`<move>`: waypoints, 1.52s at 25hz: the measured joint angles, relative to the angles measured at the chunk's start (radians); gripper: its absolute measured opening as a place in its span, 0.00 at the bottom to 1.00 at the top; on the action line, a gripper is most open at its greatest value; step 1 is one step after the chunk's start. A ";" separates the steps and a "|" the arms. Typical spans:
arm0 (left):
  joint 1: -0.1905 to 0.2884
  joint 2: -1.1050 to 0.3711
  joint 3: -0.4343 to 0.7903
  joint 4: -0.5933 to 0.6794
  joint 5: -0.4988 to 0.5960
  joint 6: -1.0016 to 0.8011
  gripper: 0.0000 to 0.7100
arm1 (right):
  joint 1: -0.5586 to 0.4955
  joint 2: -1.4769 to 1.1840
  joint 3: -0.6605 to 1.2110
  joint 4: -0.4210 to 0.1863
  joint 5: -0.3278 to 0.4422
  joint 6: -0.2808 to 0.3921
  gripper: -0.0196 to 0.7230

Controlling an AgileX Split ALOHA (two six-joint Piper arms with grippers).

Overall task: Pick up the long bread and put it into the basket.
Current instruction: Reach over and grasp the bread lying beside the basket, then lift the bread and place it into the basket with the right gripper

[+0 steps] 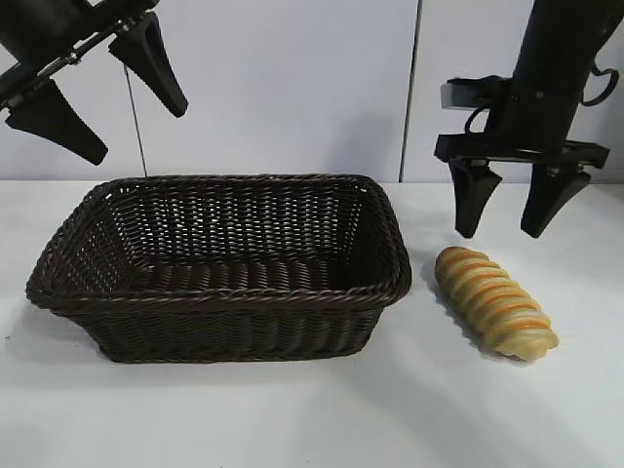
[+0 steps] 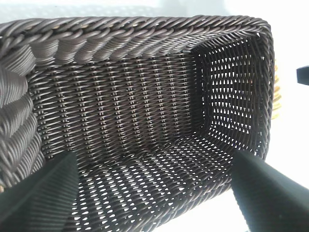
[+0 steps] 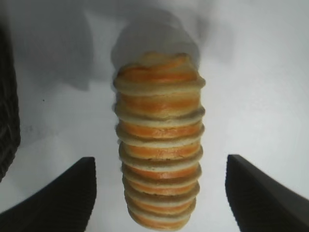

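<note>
A white table [image 1: 292,409] runs back to a pale wall. The basket [image 1: 224,292] sits left of centre, nothing in it. The bread [image 1: 495,302] lies on the table just right of the basket, apart from its rim, angled. The right gripper [image 1: 507,203] hangs just above the bread's far end — jaws spread wide, holding nothing, fingers pointing down on either side of the loaf in the wrist view. The left gripper [image 1: 97,93] is raised over the basket's far left corner — also wide open and empty.
</note>
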 joint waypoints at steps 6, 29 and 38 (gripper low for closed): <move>0.000 0.000 0.000 0.000 -0.001 0.000 0.88 | 0.000 0.033 0.000 0.000 -0.005 0.000 0.75; 0.000 0.000 0.000 0.000 -0.001 0.002 0.88 | 0.000 0.082 -0.016 -0.002 -0.006 0.000 0.34; 0.000 0.000 0.000 0.000 -0.001 0.002 0.88 | 0.000 -0.048 -0.024 0.000 -0.005 0.000 0.33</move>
